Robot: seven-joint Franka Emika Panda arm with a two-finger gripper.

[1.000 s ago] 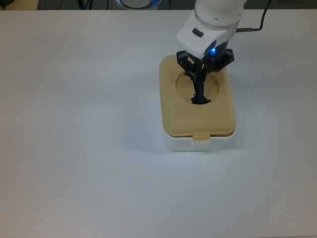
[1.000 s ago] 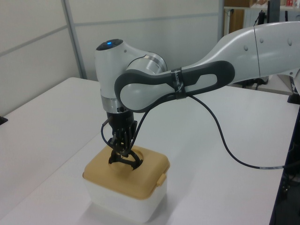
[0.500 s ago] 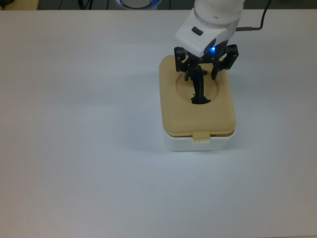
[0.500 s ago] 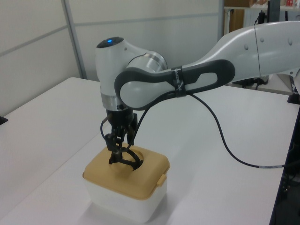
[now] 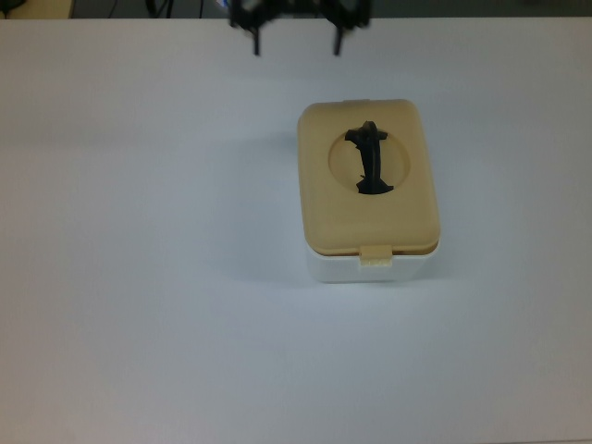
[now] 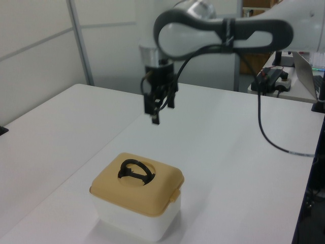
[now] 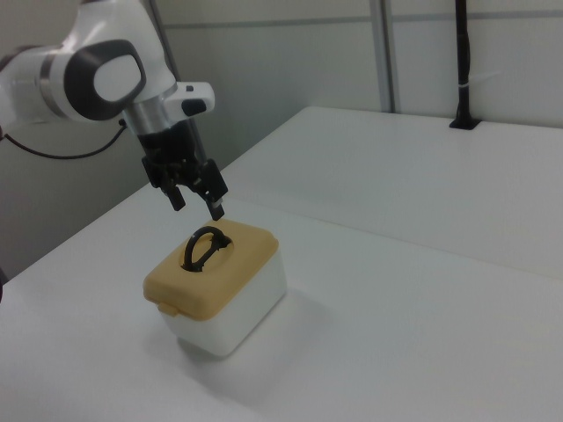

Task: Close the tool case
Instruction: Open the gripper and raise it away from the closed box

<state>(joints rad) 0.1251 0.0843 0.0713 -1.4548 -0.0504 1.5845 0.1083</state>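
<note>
The tool case stands on the table as a white tub (image 5: 370, 270) with its tan lid (image 5: 407, 203) seated flat on top. The black handle (image 5: 370, 159) stands upright in the lid's round recess, and a small tab (image 5: 376, 256) hangs over the tub's near end. In the left view the lid (image 6: 160, 190) covers the tub (image 6: 132, 221); in the right view the lid (image 7: 242, 255) and handle (image 7: 204, 244) look the same. My gripper (image 5: 296, 32) (image 6: 161, 109) (image 7: 195, 204) hangs open and empty in the air, well above the case and apart from it.
The white table (image 5: 139, 231) spreads wide around the case. A black cable (image 6: 269, 137) trails from the arm. A laptop (image 6: 311, 66) and other gear sit past the table in the left view's right. A black post (image 7: 462, 61) stands at the table's far edge.
The gripper opened off the black handle, then rose and drew away toward the top view's upper left. The lid stayed seated on the tub.
</note>
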